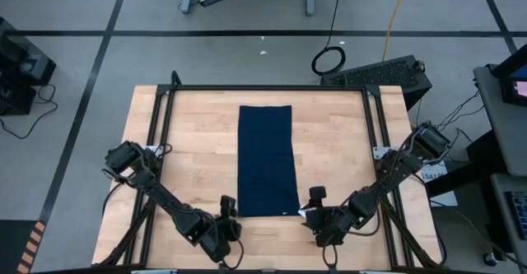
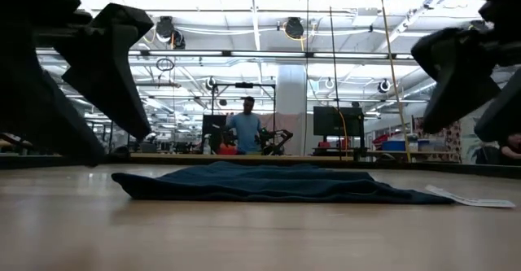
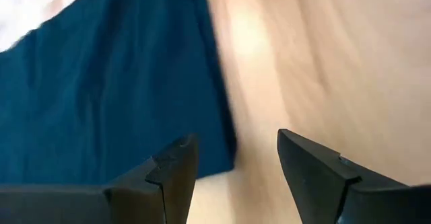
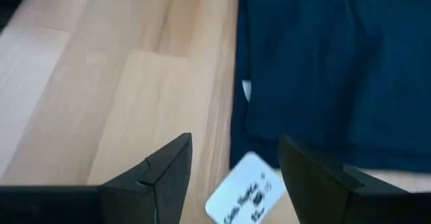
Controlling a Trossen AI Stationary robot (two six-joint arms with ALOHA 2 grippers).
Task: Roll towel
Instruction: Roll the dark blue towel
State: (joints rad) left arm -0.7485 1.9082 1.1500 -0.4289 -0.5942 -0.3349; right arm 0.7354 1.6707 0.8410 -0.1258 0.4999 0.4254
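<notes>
One towel [image 1: 268, 160] lies flat in the middle of the table [image 1: 189, 150], a dark blue strip whose long axis runs from the far edge toward the robot's side; its near short end stops just between the two grippers, so any rolling would most likely start there and travel away along that long axis; a small white tag [image 4: 248, 188] sticks out at the near corner on the right arm's side, lying on the bare wood.

Both arms are about equally near that end; the left gripper [image 1: 228, 207] hangs just off the near left corner, its fingers spread apart and holding nothing, the corner of the cloth showing between them in the left wrist view; the right gripper [image 1: 316, 198] sits just off the near right corner, likewise spread and empty, with the tag below the gap between its fingers.

Whether either gripper touches the table cannot be told from above; the low view shows them clearly at the sides, raised above the table top; the printing on the tag is unreadable; a person [image 2: 245, 127] stands far behind the table.
</notes>
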